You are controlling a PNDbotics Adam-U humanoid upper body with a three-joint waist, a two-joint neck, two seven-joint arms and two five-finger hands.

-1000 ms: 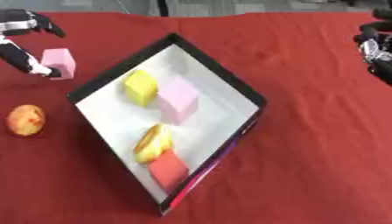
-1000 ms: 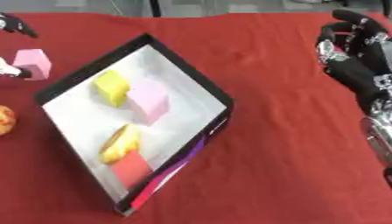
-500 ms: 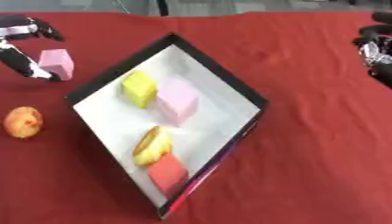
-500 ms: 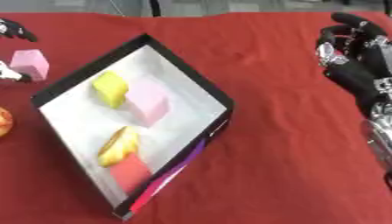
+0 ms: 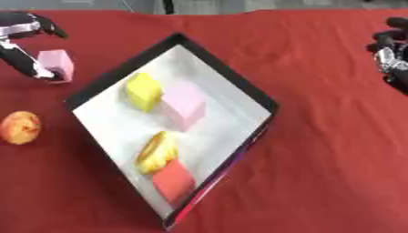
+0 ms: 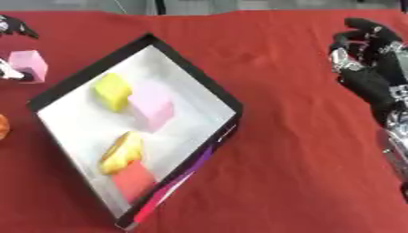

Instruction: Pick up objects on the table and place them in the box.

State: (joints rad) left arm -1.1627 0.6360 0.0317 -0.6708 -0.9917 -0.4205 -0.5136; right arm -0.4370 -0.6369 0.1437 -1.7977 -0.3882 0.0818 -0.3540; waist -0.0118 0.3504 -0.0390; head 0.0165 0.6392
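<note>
Left hand (image 5: 24,43) pinches the pink block (image 5: 56,64) on the red bench (image 5: 318,136), left of the box (image 5: 231,86); right hand (image 6: 363,50) hangs idle at far right, fingers loosely curled, holding nothing

The left hand (image 5: 28,43) is black with silver links; the right hand (image 6: 368,59) is black, with silver metal along its forearm.

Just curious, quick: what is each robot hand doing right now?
Left hand: fingers and thumb around the pink block on the table.
Right hand: fingers curled, holding nothing.
</note>
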